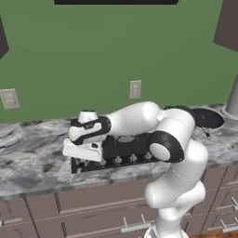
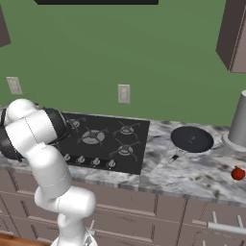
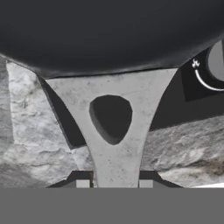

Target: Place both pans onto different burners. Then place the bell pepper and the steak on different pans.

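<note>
- gripper clamped on pale handle of one pan, at left front corner of cooktop
- second pan on counter right of cooktop
- small red item far right on counter

Glossy white rounded arm segments, dark grey joint rings, black-and-white hand, small dark gripper tips

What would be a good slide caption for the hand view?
Gripper shut on a pan's grey handle, the black pan above the cooktop corner.
</note>
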